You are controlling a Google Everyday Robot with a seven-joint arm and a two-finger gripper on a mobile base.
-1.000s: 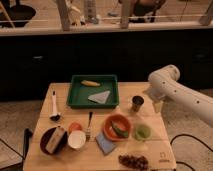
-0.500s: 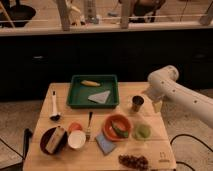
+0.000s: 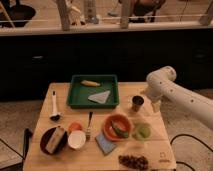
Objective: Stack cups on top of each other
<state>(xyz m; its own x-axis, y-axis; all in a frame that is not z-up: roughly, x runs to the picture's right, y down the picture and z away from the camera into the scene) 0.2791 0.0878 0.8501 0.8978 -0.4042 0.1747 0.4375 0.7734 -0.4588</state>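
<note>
We see the metal cup [image 3: 137,103] standing near the right edge of the counter [image 3: 161,142], beside the green tray [image 3: 75,95]. The green cup [image 3: 142,132] sits nearer the front, close to the orange bowl [image 3: 117,128]. The tool [image 3: 154,104] hangs just right of the metal cup at the counter's right edge; it is spread open. A fork [image 3: 89,125], white bowl [image 3: 76,140] and blue cloth [image 3: 105,144] lie further left. The arm [image 3: 185,97] is cut off at the right.
</note>
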